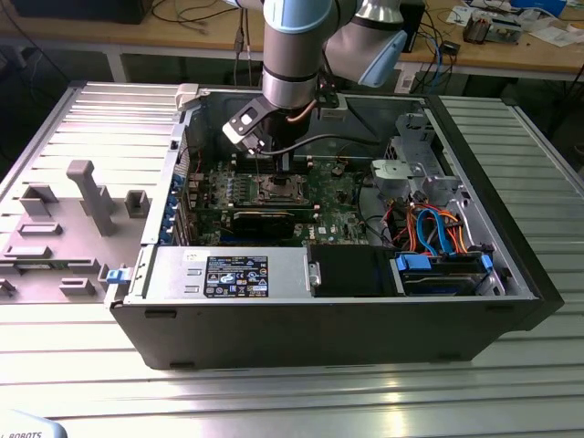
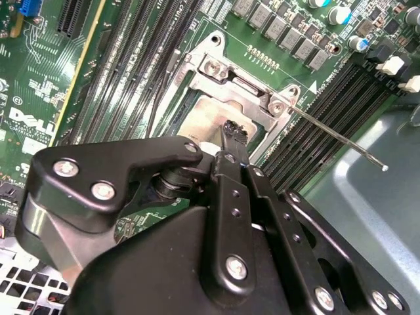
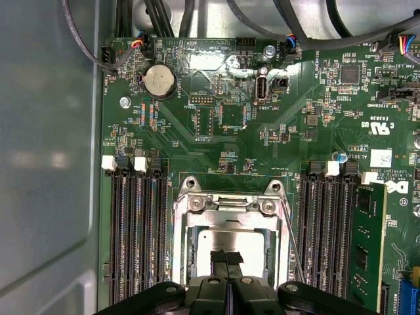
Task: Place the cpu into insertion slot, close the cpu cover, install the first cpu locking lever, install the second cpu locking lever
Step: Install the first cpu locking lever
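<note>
Pincer (image 3: 226, 257) (closed) over cpu (image 3: 205, 241), ribbed table (image 1: 274, 392)

green circuit board (image 3: 262, 164), silver cpu cover (image 3: 230, 205), dull grey cpu (image 3: 230, 237), black pincer (image 3: 226, 258), ribbed pale grey surface (image 1: 274, 401), blue and orange cables (image 1: 436, 228)

The matt black metal hand (image 3: 226, 258) meets a bright silver metal cpu cover (image 3: 197, 213), dull silver-grey metal-topped cpu (image 3: 200, 246), glossy green circuit board (image 3: 197, 151) and ribbed, shiny metal worktop (image 1: 274, 401).
</note>
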You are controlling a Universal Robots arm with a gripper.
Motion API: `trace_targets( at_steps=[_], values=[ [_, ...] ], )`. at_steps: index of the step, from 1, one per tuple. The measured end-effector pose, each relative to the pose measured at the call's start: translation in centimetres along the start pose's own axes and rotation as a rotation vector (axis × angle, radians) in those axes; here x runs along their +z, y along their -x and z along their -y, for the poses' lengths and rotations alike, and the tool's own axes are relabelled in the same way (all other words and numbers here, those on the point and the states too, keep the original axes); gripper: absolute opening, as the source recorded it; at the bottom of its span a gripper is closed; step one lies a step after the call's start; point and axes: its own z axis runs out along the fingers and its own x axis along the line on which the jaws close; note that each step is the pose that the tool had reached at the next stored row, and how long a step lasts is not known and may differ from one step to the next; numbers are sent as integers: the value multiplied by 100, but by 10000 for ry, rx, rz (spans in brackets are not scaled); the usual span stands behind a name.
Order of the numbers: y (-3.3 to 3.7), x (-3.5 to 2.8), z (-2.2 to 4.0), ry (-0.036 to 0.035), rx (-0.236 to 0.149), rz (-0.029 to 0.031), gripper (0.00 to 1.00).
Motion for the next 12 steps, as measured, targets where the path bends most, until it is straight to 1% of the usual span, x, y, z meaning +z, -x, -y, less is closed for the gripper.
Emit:
trace_targets(
  at_steps=[8, 12],
  values=[
    [-1, -3, -1, 0, 0, 4, 11],
    [-2, -37, 1, 0, 0, 4, 11]
  ],
)
